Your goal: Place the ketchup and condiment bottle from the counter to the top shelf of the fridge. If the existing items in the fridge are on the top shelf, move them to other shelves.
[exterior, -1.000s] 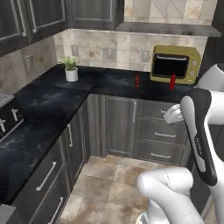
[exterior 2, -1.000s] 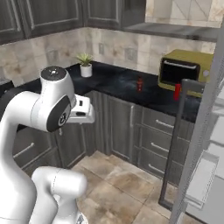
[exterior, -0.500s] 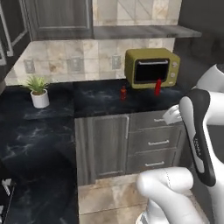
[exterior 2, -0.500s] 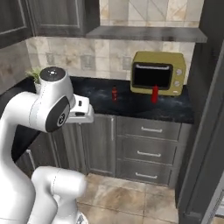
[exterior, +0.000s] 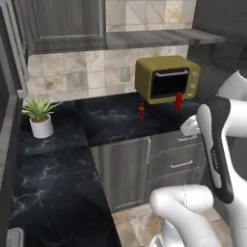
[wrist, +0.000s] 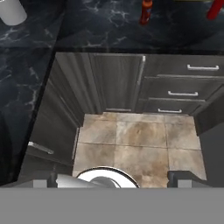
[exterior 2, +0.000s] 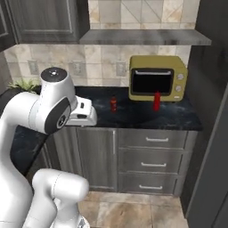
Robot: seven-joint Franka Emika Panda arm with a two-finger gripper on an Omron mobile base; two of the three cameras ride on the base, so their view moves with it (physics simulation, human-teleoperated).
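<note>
Standing on the black marbled worktop (exterior 2: 133, 116), two red bottles wait in front of a yellow-green toaster oven (exterior 2: 157, 79). The smaller, darker ketchup bottle (exterior 2: 113, 104) is out on open stone at about eight o'clock from the oven, clear of it. The taller, brighter red condiment bottle (exterior 2: 156, 100) stands upright just before the oven's dark glass door, near its right half. The two bottles are apart from each other, with bare worktop between them.

From the left base view the same pair shows: the ketchup bottle (exterior: 141, 110) at seven o'clock from the oven (exterior: 167, 79), the condiment bottle (exterior: 178, 101) against the lower right of the door. A potted plant (exterior: 40, 116) in a white pot sits far off at nine o'clock on the corner run of the worktop.

The hand (wrist: 113, 183) looks down over dark grey cabinet fronts, three drawers (wrist: 183, 86) with pale bar handles and a tiled floor (wrist: 135, 146). Its two dark fingers (wrist: 186, 181) stand wide apart near the bottom edge, with nothing between them. In that view the ketchup bottle (wrist: 145, 12) is at twelve o'clock, the condiment bottle (wrist: 215, 8) at one o'clock, cut by the frame, and the white pot at eleven o'clock.

A tall dark panel (exterior 2: 209, 111) rises at three o'clock in the right base view, beside the worktop's end.
</note>
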